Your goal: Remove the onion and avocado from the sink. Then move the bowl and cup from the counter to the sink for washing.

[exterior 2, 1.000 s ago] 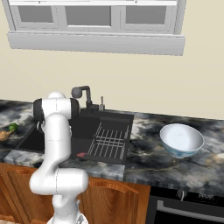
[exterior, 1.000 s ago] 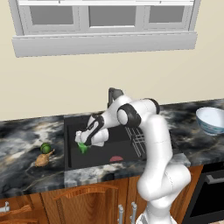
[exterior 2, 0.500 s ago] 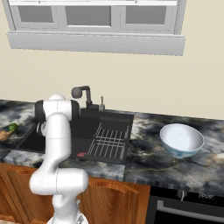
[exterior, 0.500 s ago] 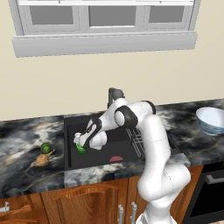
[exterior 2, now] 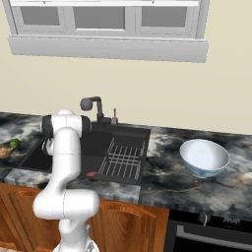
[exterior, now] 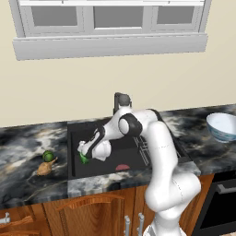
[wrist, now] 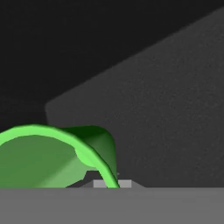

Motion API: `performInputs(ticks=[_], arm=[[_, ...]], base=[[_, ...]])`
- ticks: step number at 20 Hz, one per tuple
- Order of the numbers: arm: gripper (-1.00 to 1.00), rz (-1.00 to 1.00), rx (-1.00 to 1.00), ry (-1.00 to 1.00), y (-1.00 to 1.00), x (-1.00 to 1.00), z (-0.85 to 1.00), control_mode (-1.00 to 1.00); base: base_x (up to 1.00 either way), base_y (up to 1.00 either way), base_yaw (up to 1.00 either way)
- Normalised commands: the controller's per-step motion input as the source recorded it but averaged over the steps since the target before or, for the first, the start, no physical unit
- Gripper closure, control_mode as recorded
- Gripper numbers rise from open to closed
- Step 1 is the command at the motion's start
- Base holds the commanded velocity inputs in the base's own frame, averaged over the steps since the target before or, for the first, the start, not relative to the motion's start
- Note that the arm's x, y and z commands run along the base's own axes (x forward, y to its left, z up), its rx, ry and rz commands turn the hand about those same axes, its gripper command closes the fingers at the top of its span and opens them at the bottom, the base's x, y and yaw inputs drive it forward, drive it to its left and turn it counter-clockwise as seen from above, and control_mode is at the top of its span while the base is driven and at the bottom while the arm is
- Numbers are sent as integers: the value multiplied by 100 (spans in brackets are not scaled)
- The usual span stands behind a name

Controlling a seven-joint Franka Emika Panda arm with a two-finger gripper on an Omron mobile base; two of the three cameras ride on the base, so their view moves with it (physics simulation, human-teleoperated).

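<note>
My gripper [exterior: 83, 155] reaches low into the left part of the black sink [exterior: 120, 154] and is shut on the rim of the bright green cup [exterior: 85, 159]. In the hand view the cup [wrist: 43, 159] sits close against the fingers, with the dark sink floor [wrist: 166, 109] behind it. The tan onion [exterior: 44, 169] and the dark green avocado [exterior: 47, 156] lie side by side on the counter [exterior: 23, 143] left of the sink; the onion [exterior 2: 4, 151] and avocado [exterior 2: 15, 143] also appear at the left edge of the right base view. The pale blue bowl [exterior: 223, 126] [exterior 2: 204, 157] stands on the counter right of the sink.
A dark faucet [exterior: 120, 99] [exterior 2: 91, 104] rises behind the basin. A wire rack [exterior 2: 123, 157] covers the sink's right section, and a small red item [exterior: 122, 167] lies on the basin floor. Brown cabinets and an oven front are below the counter.
The hand with the green cup has moved left and down, deeper into the left end of the sink. Onion, avocado and bowl have stayed put.
</note>
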Motion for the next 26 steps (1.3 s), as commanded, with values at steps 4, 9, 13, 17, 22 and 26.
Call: performInputs(ticks=[4, 9, 13, 17, 22, 26], arm=[[100, -7, 1, 0, 3, 9, -21, -100], [100, -7, 1, 0, 9, 11, -20, -100], [100, -6, 2, 0, 10, 10, -20, -100], [100, -6, 2, 0, 9, 8, -22, -100], [-100, -7, 1, 2, 4, 1, -21, -100], [-100, -5, 0, 5, 0, 0, -17, -100]], base=[[0, 0, 0], [0, 0, 0], [0, 0, 0], [0, 0, 0], [0, 0, 0], [0, 0, 0]])
